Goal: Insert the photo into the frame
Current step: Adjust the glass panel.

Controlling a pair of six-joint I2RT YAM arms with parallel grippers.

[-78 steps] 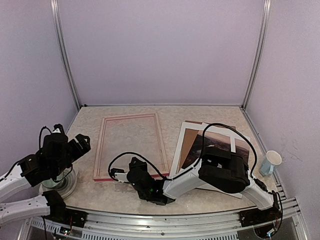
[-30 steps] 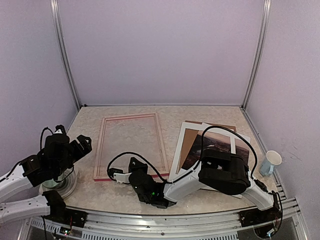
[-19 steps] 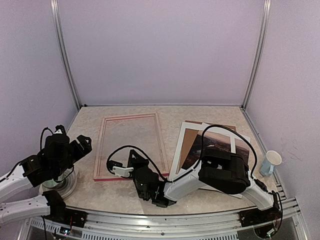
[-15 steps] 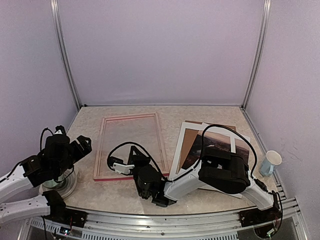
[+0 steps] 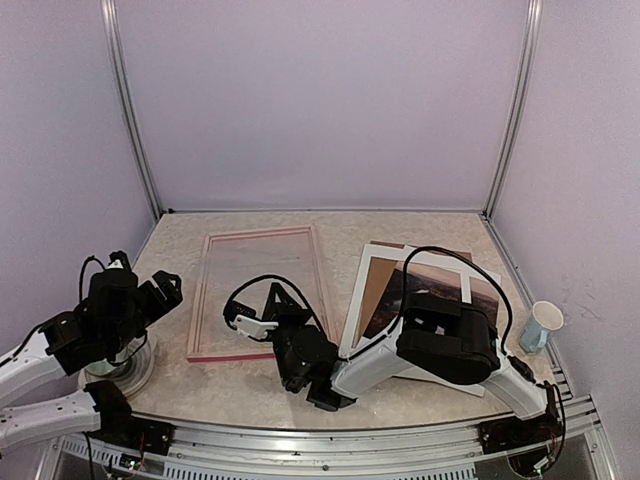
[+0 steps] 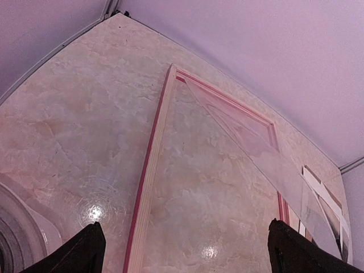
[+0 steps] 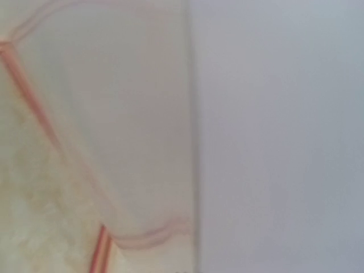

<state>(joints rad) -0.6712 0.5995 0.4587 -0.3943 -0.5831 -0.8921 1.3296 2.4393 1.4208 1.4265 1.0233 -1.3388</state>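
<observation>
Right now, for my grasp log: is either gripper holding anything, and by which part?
The right gripper is shut on the near edge of the clear rectangular sheet, which is tilted up off the pink-red rectangular frame. The open left gripper holds nothing.

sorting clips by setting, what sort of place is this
Probably a robot lab work cell: blank lilac walls on aluminium posts box in a marble-pattern tabletop, and the left arm and right arm are mounted on a metal rail at its near edge.
</observation>
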